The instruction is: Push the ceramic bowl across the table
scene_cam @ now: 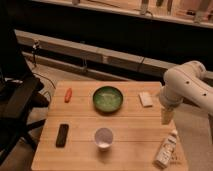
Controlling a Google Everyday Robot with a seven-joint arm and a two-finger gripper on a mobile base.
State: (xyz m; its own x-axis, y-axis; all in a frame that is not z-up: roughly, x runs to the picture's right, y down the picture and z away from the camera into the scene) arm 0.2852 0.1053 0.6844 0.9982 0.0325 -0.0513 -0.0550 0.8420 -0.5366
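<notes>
Wooden bench (131, 136) in a dim room, green ceramic bowl (107, 98) mid-bench; gripper (167, 118) over right-hand edge, closure indiscernible.

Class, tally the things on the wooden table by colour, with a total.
Green: 1, round green ceramic bowl
Orange: 1, small orange oblong item
Black: 1, flat black rectangular device
White: 3, flat white block, pale round cup, white plastic bottle
Total: 6
Gripper: above the table's right side, not counted.
</notes>
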